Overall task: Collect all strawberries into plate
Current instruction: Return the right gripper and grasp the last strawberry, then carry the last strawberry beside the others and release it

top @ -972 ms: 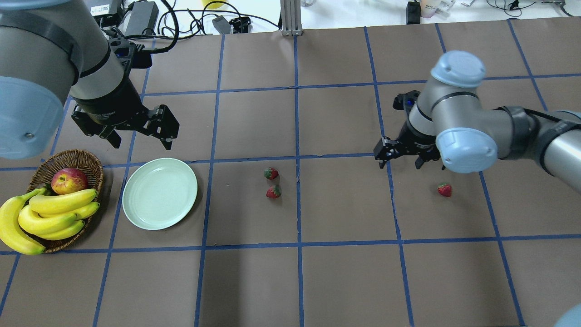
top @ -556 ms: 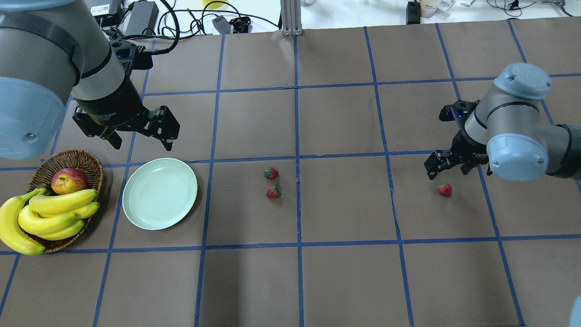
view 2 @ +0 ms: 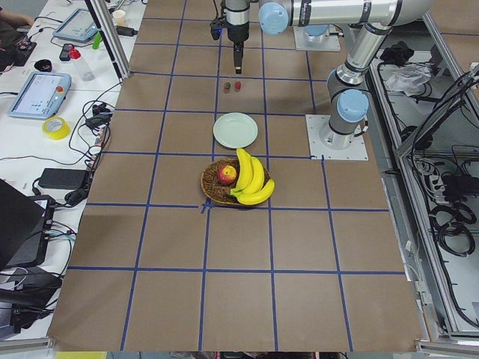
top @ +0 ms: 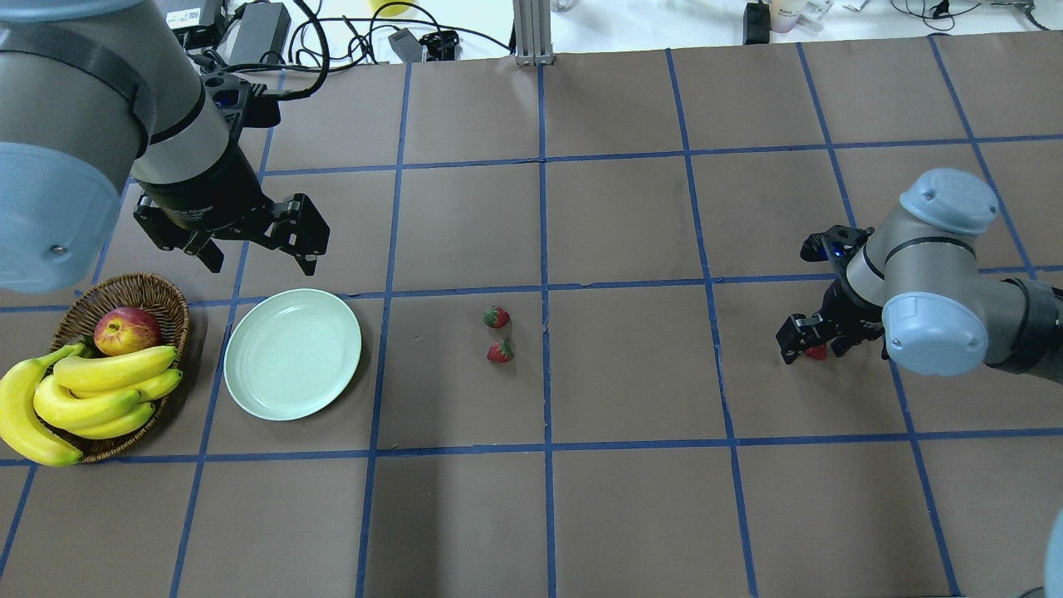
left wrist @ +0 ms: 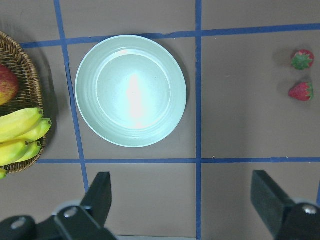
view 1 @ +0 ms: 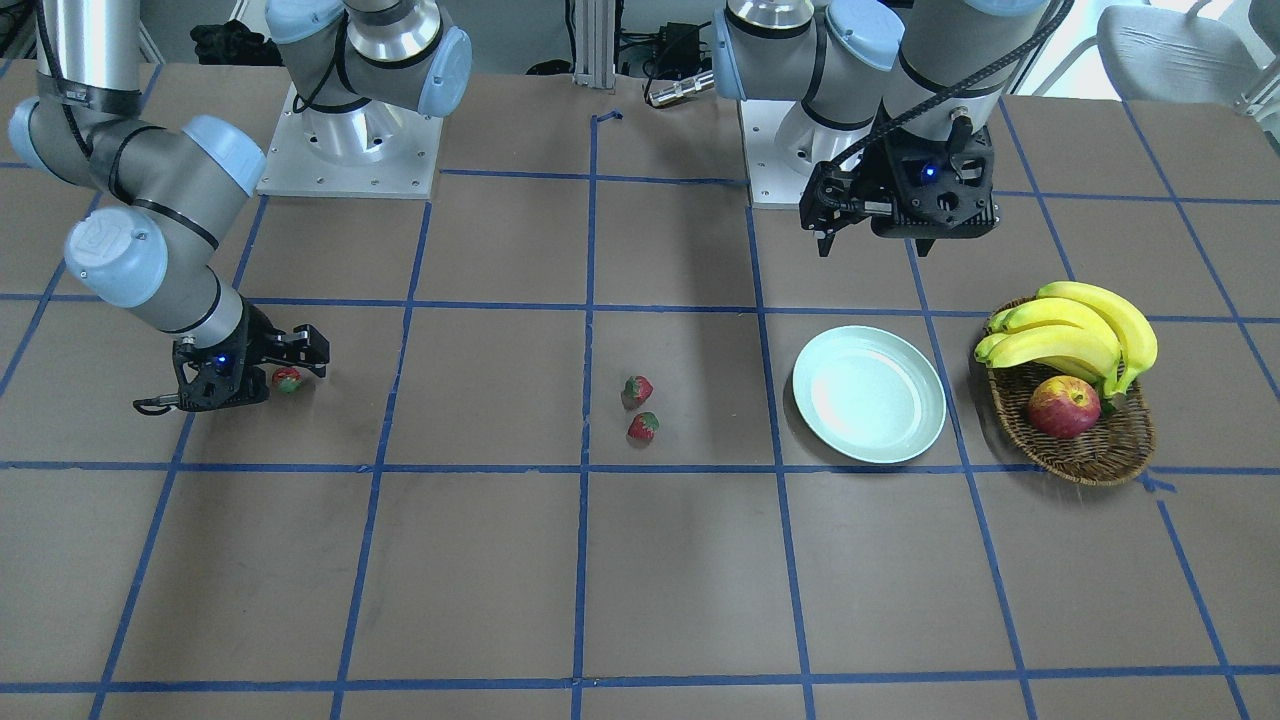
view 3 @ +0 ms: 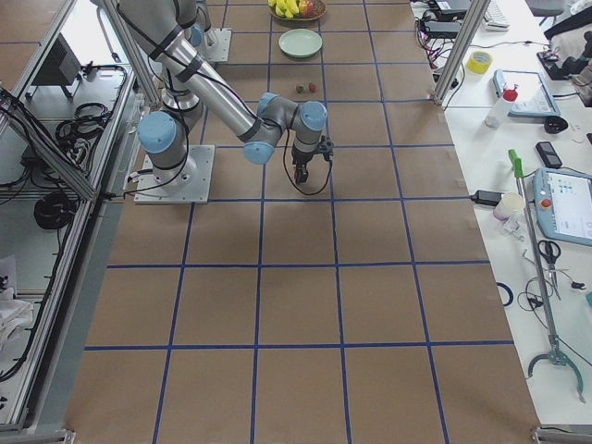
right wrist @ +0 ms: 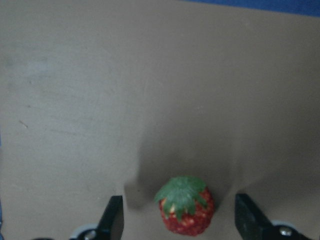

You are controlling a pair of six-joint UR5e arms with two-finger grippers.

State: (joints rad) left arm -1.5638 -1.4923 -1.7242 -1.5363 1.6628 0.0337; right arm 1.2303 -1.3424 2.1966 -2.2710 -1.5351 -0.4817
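Note:
Three strawberries lie on the brown table. Two sit together at mid-table [top: 497, 316] [top: 500, 351], also seen in the left wrist view [left wrist: 302, 59] [left wrist: 300, 91]. The third strawberry [right wrist: 185, 212] lies on the table between the open fingers of my right gripper [top: 810, 346], with a gap on each side; it is partly hidden in the overhead view [top: 817, 354]. The mint-green plate [top: 292, 353] is empty at the left. My left gripper [top: 257, 249] is open and empty, hovering above the table just behind the plate [left wrist: 131, 97].
A wicker basket [top: 133, 291] with a red-yellow apple [top: 126, 330] and a bunch of bananas [top: 91, 390] stands left of the plate. Cables and power bricks [top: 257, 33] lie beyond the table's far edge.
My right arm moved a short way right, then came down over the lone strawberry, so its open fingers now straddle it. The left arm, plate and other two strawberries have not moved.

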